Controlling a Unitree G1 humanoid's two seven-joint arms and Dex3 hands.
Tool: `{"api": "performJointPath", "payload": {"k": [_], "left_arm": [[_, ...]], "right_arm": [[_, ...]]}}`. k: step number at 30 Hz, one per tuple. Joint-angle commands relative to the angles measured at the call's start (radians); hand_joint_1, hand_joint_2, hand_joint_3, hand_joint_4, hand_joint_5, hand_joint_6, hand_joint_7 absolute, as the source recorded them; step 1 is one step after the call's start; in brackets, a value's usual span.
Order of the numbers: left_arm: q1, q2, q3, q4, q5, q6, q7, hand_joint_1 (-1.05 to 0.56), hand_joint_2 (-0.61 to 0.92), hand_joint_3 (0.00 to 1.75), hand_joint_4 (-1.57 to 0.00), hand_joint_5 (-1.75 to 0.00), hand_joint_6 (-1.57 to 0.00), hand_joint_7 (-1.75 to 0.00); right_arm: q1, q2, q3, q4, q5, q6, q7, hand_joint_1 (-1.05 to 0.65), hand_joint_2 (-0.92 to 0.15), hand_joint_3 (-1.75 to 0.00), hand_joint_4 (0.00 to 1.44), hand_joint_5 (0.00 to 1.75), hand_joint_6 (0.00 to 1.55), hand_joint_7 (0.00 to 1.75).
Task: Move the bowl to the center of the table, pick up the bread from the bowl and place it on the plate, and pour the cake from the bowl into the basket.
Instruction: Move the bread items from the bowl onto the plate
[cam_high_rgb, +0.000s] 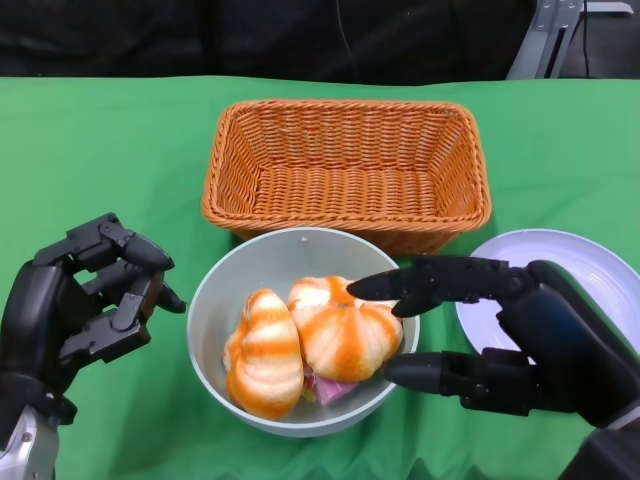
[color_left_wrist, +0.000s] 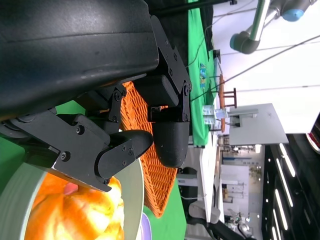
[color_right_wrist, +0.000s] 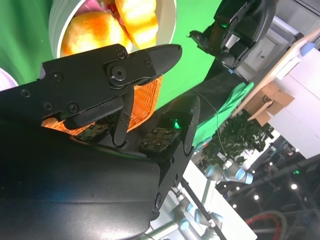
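**Right hand poised over the bread in the bowl**

While the round pale-grey bowl sits near the middle of the green-covered bench, the head view shows two orange-and-white striped bread rolls inside it, with a small pink piece, probably the cake, tucked under them at six o'clock. The rectangular woven wicker basket stands just beyond the bowl at twelve o'clock, and the white round plate lies at three o'clock. The black right hand reaches in from three o'clock, fingers spread above and below the nearer roll, holding nothing. The black left hand waits at nine o'clock, fingers loosely curled, apart from the bowl and empty.

In the right wrist view, the right hand's fingers point toward the bowl and rolls, with a gap between them.

In the left wrist view, the left hand's fingers are bent beside the bowl rim, gripping nothing.

The roll looks light and soft; it should probably be taken across its widest part with gentle pressure, since a hard squeeze could crush it.
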Motion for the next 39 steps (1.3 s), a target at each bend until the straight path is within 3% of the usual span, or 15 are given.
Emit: {"api": "performJointPath", "payload": {"k": [1,4,16,22,31,39], "left_arm": [[-0.011,-0.002,0.005,0.021,0.014,-0.029,0.024,-0.08,0.59,0.95,-0.76,-1.46,-0.83,-1.18],[-0.016,-0.009,0.003,0.038,0.018,-0.043,0.027,-0.08,0.6,0.93,-0.76,-1.44,-0.85,-1.15],[-0.012,-0.023,-0.006,0.048,0.041,-0.082,0.043,-0.09,0.58,0.93,-0.76,-1.44,-0.85,-1.16],[-0.012,-0.033,-0.001,0.052,0.032,-0.09,0.04,-0.08,0.59,0.93,-0.77,-1.43,-0.86,-1.15],[-0.013,-0.034,-0.002,0.054,0.032,-0.091,0.04,-0.1,0.6,0.91,-0.78,-1.43,-0.87,-1.13],[-0.014,-0.038,-0.005,0.056,0.037,-0.096,0.048,-0.09,0.6,0.92,-0.78,-1.43,-0.88,-1.13]], "right_arm": [[-0.1,-0.015,0.055,-0.031,-0.203,0.072,0.019,-0.66,-0.92,-0.01,0.67,0.66,0.73,0.19],[-0.168,-0.005,0.115,-0.022,-0.382,0.121,0.039,-0.72,-0.92,-0.01,0.66,0.63,0.71,0.14],[-0.26,0.029,0.251,0.084,-0.693,0.168,0.099,-0.8,-0.92,-0.04,0.61,0.57,0.65,0.03],[-0.289,0.04,0.284,0.143,-0.762,0.154,0.093,-0.84,-0.92,-0.07,0.61,0.51,0.66,0.02],[-0.287,0.037,0.285,0.174,-0.761,0.128,0.092,-0.85,-0.92,-0.06,0.64,0.49,0.65,0.01],[-0.313,0.012,0.287,0.179,-0.789,0.134,0.205,-0.87,-0.92,-0.08,0.59,0.43,0.6,0.0]]}}
